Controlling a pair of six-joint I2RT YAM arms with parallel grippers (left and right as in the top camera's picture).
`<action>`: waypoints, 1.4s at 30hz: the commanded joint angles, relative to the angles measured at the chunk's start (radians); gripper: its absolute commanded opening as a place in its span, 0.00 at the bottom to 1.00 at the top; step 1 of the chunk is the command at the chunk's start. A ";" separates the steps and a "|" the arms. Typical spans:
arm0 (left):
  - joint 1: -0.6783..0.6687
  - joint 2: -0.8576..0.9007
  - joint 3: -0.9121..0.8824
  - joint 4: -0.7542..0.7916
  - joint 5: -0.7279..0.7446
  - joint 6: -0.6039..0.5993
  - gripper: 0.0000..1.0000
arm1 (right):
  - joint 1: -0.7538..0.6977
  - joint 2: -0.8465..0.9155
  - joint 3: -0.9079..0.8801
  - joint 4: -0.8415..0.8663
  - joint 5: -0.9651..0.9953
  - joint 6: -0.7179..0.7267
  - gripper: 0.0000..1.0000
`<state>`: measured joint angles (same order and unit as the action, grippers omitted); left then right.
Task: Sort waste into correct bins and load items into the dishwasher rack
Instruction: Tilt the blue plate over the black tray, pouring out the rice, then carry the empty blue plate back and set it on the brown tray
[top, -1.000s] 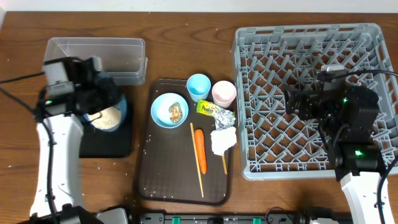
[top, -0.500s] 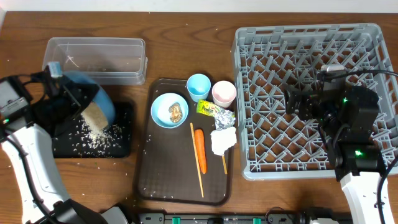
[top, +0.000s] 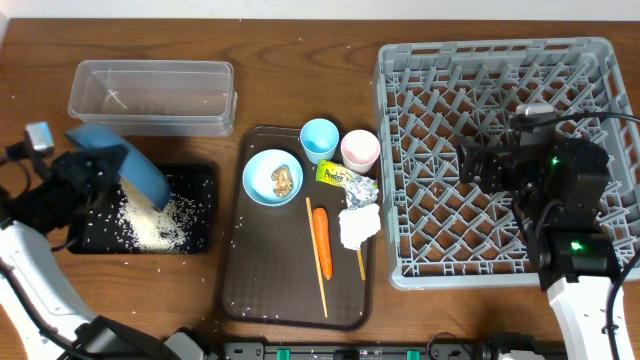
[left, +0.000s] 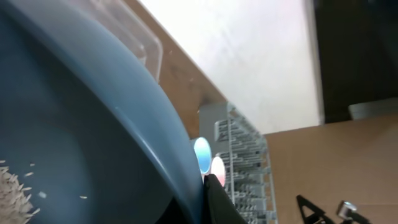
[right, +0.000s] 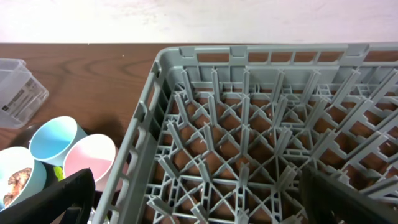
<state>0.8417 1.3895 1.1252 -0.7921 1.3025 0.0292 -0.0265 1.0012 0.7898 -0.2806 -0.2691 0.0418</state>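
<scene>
Brown wooden worktop (top: 300, 60) carries everything; left claw (top: 95, 175) pinches the blue bowl (top: 130, 170) by its rim, tilted over the black tray (top: 203, 200), where white rice (top: 152, 225) lies heaped; clear tub (top: 150, 95) sits just behind; brown serving tray (top: 250, 290) lies between black tray and grey rack (top: 490, 60); right claw (right: 199, 199) hangs spread wide above that rack.
</scene>
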 joint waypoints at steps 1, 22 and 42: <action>0.047 -0.021 0.034 -0.001 0.146 0.048 0.06 | 0.007 0.000 0.020 -0.011 0.007 0.005 0.99; 0.218 -0.021 0.008 -0.015 0.270 0.069 0.06 | 0.007 0.000 0.020 -0.011 0.007 0.002 0.99; 0.119 -0.028 0.011 -0.010 0.202 0.082 0.06 | 0.007 0.000 0.020 0.005 0.007 0.002 0.99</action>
<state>1.0142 1.3895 1.1248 -0.8040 1.5154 0.0868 -0.0265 1.0012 0.7898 -0.2790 -0.2691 0.0418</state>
